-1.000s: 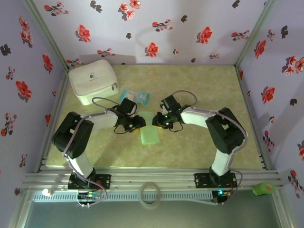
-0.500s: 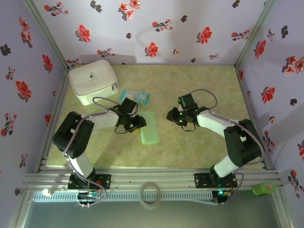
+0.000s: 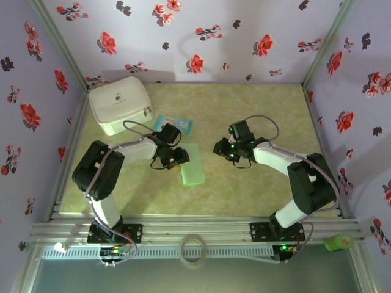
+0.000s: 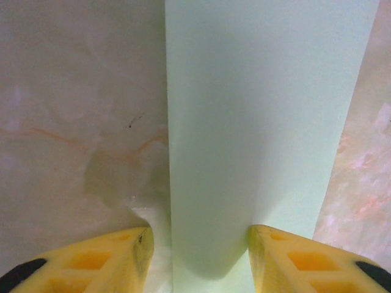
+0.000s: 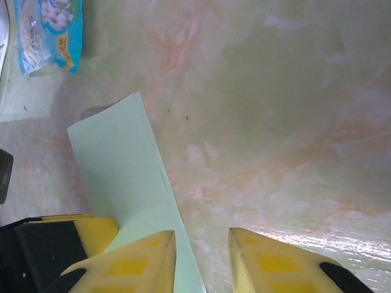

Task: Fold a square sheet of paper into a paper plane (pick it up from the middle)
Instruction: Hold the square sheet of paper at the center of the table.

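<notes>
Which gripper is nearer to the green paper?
Left. The left gripper is over the green paper, its fingers astride its left edge; the right gripper stands apart to its right.

soft even light, mild shadows, wrist views slightly blurred.

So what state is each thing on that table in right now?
Green paper: folded into a narrow strip, lying flat on the table.
Left end effector: open, low at the left edge of the paper, not gripping it.
Right end effector: slightly open, empty, beside the paper.
White pouch: closed, in the far left corner.
Blue-and-white packet: lying flat; sealed or not, cannot tell.
</notes>
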{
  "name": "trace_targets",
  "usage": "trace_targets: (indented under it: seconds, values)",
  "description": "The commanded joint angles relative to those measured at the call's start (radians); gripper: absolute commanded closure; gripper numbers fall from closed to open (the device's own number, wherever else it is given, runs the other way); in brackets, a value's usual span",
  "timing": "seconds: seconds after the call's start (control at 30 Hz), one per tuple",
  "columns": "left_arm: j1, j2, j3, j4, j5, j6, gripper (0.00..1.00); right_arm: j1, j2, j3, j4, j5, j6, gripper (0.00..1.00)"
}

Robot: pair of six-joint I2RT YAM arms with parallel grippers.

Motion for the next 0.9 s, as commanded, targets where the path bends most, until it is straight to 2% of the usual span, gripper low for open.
trace_targets:
  seconds: [0.0,0.87]
  values:
    - [-0.005,0.056,-0.007,-0.072,-0.094,-0.008,0.52,0.004,0.024,-0.003,0.013,-0.024,0.005,0.71]
    - [-0.023,0.094,0.032,-0.100,-0.137,-0.023,0.50,0.021,0.070,0.019,0.029,-0.074,-0.007,0.70]
